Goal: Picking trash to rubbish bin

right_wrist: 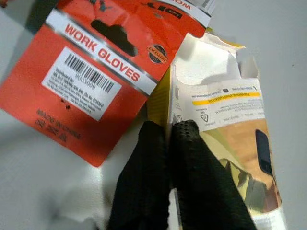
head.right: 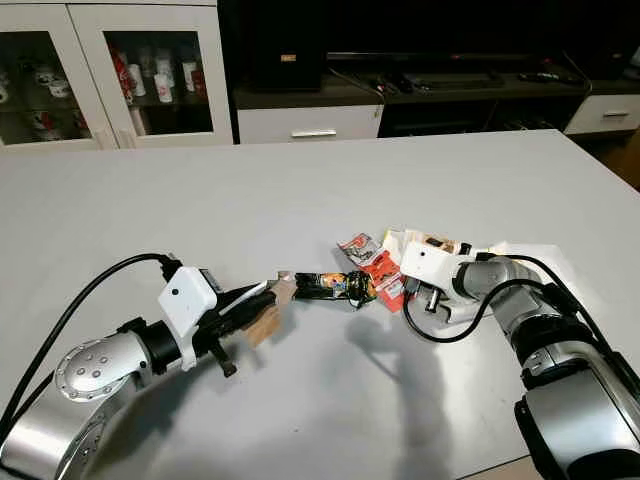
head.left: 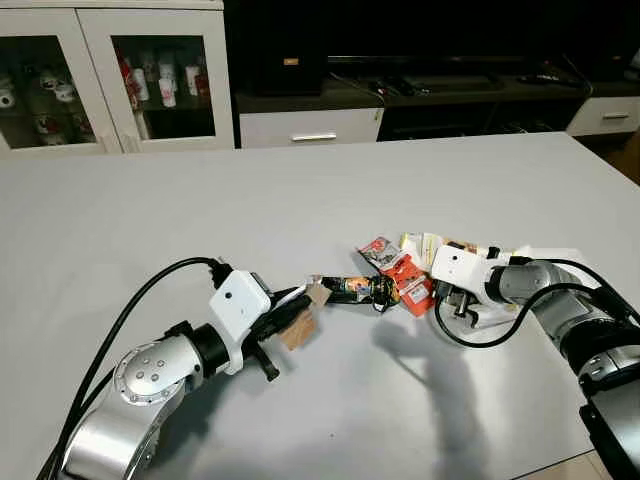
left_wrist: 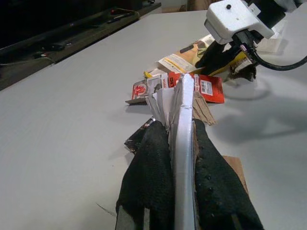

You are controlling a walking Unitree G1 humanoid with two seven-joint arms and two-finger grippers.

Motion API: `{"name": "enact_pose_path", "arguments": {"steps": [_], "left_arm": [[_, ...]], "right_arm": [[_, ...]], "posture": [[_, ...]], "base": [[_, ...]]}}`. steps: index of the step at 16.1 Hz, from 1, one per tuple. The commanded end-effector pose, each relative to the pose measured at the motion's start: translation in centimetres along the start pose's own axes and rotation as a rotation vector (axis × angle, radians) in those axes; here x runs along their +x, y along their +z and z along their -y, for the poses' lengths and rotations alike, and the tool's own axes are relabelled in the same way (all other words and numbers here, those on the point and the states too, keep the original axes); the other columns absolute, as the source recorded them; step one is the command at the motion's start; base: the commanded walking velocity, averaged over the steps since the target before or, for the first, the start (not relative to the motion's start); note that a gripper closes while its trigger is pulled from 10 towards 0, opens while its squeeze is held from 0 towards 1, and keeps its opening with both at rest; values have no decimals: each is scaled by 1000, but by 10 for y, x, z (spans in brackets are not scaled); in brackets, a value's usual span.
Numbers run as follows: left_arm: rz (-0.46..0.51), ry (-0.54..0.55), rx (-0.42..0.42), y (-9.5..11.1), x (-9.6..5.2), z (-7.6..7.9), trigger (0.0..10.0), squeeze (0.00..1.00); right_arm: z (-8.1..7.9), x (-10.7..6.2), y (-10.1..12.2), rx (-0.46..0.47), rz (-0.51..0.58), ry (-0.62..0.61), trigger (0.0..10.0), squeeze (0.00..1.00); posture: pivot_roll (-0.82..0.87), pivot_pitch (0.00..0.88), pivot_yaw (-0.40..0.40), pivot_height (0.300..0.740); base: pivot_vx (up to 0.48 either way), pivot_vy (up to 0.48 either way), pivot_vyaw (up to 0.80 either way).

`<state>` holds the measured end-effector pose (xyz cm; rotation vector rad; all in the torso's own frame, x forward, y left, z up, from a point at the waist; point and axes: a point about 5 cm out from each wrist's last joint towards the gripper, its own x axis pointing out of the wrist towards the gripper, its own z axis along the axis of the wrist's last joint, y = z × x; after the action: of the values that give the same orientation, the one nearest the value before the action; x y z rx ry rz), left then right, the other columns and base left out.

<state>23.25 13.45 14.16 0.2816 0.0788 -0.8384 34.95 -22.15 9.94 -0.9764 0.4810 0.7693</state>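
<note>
Foremost, a wide pale grey tabletop (head.left: 300, 200) carries everything listed. Beyond it stand a white glass-door cabinet (head.left: 110, 75) holding small bottles and cups, and a dark low media unit (head.left: 420, 85) with white drawers.

Left arm: silver, reaching in from the near left. Left gripper (head.left: 290, 308) has its jaws closed tight on a flattened strip of white and brown cardboard packaging (left_wrist: 184, 110), gripped edge-on between the two black fingers (left_wrist: 153, 167); a brown cardboard flap (head.left: 298, 330) hangs beside them just above the tabletop.

Right arm: silver, reaching in from the near right. Right gripper (head.right: 395, 300) sits low at the trash pile, jaws nearly together, pinching the edge of a white and yellow printed carton (right_wrist: 225, 124).

Trash pile, right of centre on the tabletop: a red "WORK GLOVES" card (right_wrist: 91, 72) touching the carton, a dark snack wrapper (head.left: 352, 288) lying between the two grippers, and a white sheet (head.left: 560, 258) under the right arm.
</note>
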Motion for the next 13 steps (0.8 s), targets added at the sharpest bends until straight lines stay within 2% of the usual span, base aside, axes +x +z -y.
{"name": "enact_pose_path", "arguments": {"steps": [1,4,7,11,13], "left_arm": [[4,-4,18,3,-1,-1,10000,0],[5,-3,16,2,-1,0,10000,0],[9,-10,17,3,0,0,10000,0],[12,-12,17,3,1,0,10000,0],[17,0,16,3,1,0,10000,0]], "right_arm": [[16,-10,4,-1,20,-27,0,0],[31,-20,9,-11,41,-43,0,0],[52,-44,11,-56,19,-29,0,0],[58,-56,16,-58,39,-17,0,0],[63,-65,21,-36,93,-55,0,0]], "posture": [[-16,0,-93,740],[-18,0,-93,740],[-25,0,-90,740],[-28,0,-89,740],[-23,0,-99,740]], "base": [[0,0,0],[0,0,0],[0,0,0],[0,0,0],[0,0,0]]}}
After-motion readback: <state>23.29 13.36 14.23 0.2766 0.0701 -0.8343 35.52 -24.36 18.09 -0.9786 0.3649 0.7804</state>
